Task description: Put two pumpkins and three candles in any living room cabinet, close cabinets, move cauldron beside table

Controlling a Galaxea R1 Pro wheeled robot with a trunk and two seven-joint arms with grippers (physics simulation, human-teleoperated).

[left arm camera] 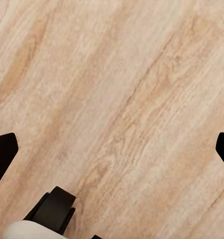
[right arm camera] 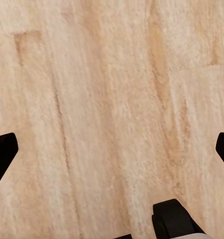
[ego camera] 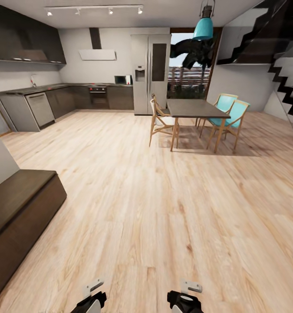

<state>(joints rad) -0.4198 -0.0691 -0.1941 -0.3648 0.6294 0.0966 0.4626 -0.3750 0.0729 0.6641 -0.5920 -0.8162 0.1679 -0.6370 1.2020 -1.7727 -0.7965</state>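
Note:
A long, low, dark brown cabinet stands against the wall at the left, and its visible front looks closed. The pumpkins, candles and cauldron are out of view. My left gripper and right gripper hang low at the bottom of the head view, over bare wooden floor. In the left wrist view the left gripper is open, its dark fingertips far apart with only floor between them. The right gripper is open in the same way, above floorboards.
A dark dining table with wooden and teal chairs stands ahead to the right. Behind it are a steel fridge and grey kitchen counters. A staircase rises at the far right. Wide wooden floor lies between.

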